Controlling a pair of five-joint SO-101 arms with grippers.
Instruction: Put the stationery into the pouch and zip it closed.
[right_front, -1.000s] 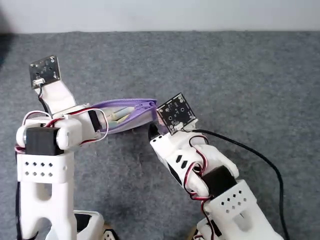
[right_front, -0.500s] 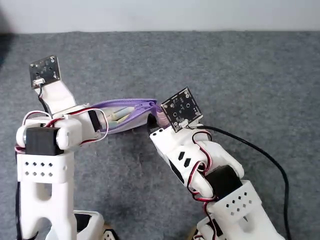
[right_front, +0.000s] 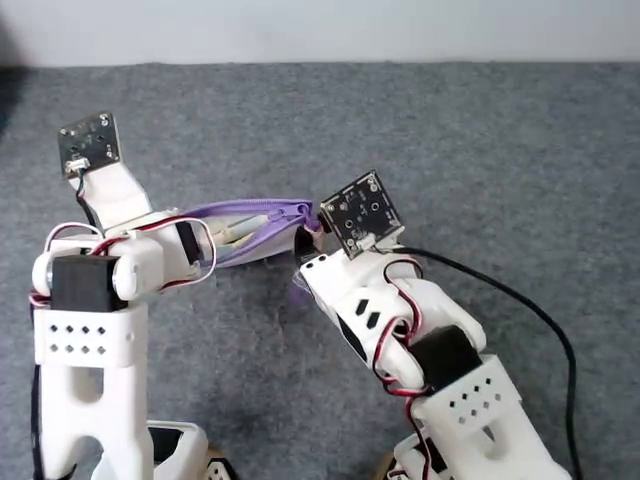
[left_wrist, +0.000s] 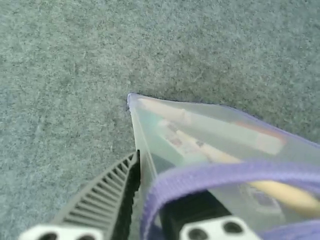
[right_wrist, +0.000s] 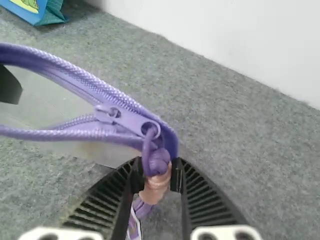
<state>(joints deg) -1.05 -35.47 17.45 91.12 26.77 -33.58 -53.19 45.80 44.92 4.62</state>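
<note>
Clear pouch (left_wrist: 210, 145), purple zipper (right_wrist: 65, 74), grey table (right_front: 500, 150).

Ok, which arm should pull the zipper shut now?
Right. The right gripper pinches the zipper pull at one end of the open pouch. The left gripper clamps the other end and can brace it, with the stationery inside.

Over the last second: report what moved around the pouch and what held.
The right arm's wrist swung slightly rightward, away from the left arm, and the right pincer shut on the zipper pull. A purple strip now shows beneath that arm. Nothing was released. The left pincer kept its grip on the pouch, which stayed open with the stationery inside.
</note>
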